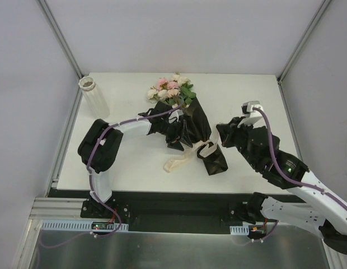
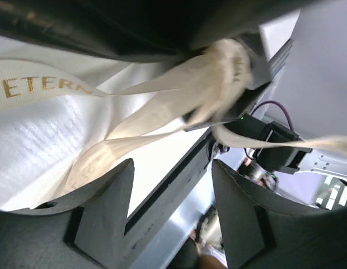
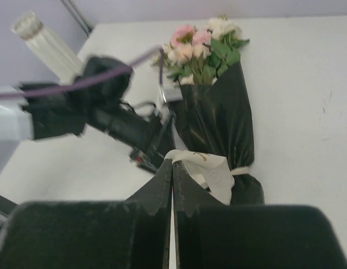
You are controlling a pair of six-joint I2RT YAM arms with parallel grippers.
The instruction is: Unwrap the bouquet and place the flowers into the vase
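Bouquet [image 1: 182, 115] in glossy black paper [image 1: 197, 128], ribbed cylindrical vase [image 1: 94, 96]

Glossy black paper wraps the bouquet [image 1: 190, 126]; the ribbon [image 1: 206, 149] is cloth, the vase [image 1: 94, 96] matt.

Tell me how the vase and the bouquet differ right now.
The vase is white and ribbed; the bouquet is wrapped in black paper. The vase stands at the far left corner of the table; the bouquet lies flat near the middle. Both rest on the same white tabletop.
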